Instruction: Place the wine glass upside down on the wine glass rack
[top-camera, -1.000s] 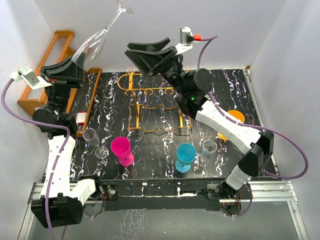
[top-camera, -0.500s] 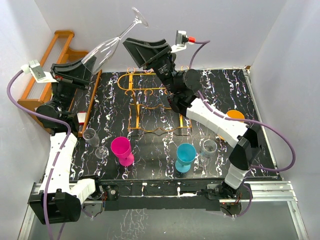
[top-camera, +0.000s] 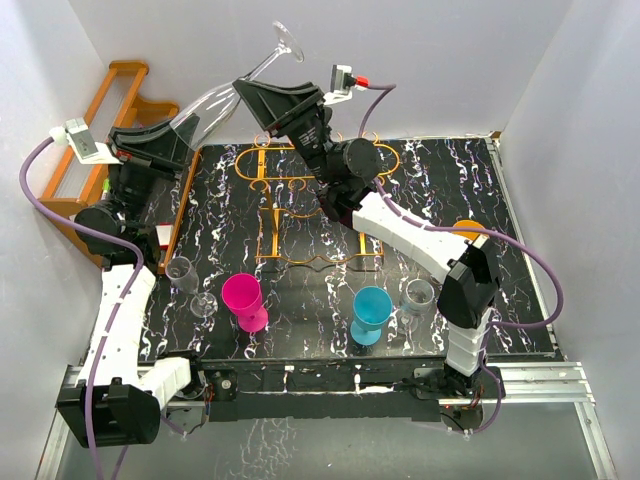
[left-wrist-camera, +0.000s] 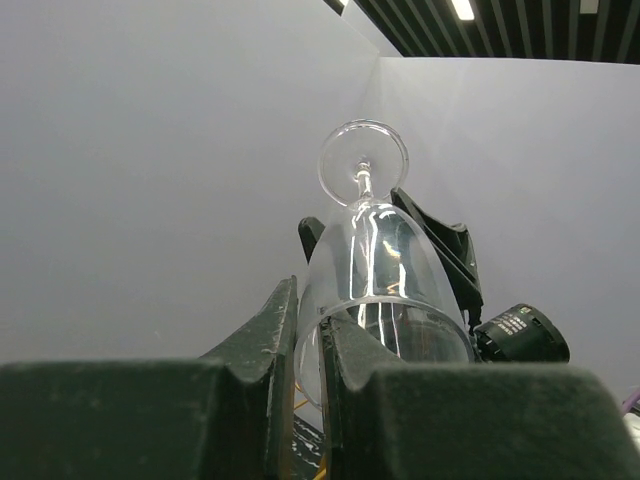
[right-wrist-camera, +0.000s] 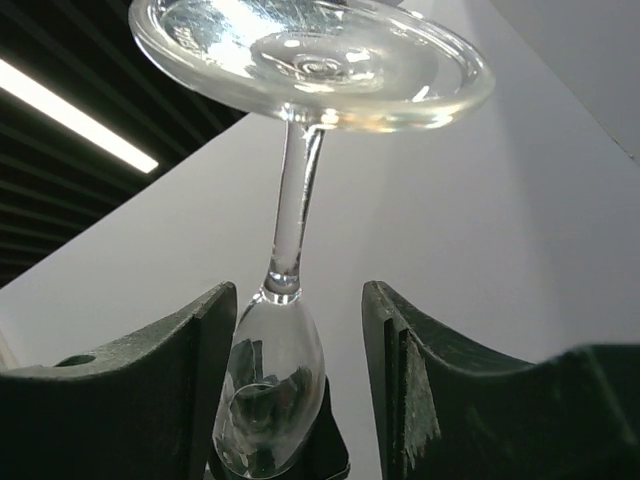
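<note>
The clear wine glass (top-camera: 210, 103) is held high over the table's back left, tilted, with its foot (top-camera: 287, 42) uppermost. My left gripper (top-camera: 183, 140) is shut on the bowl's rim, one finger inside and one outside, as the left wrist view (left-wrist-camera: 308, 330) shows. My right gripper (top-camera: 254, 104) is open, with its fingers on either side of the glass where the stem (right-wrist-camera: 295, 200) meets the bowl, not touching it. The orange-gold wire wine glass rack (top-camera: 316, 262) stands on the black marbled table below, with nothing on it.
A brown wooden stepped rack (top-camera: 130, 90) stands at the back left. A pink cup (top-camera: 243, 298), a blue cup (top-camera: 371, 310), a grey cup (top-camera: 417, 294) and a small clear glass (top-camera: 182, 272) stand in front of the wire rack. An orange object (top-camera: 470, 232) lies at the right.
My left gripper has swung the glass to the right and a little lower. My right gripper has moved left, and its open fingers now straddle the glass.
</note>
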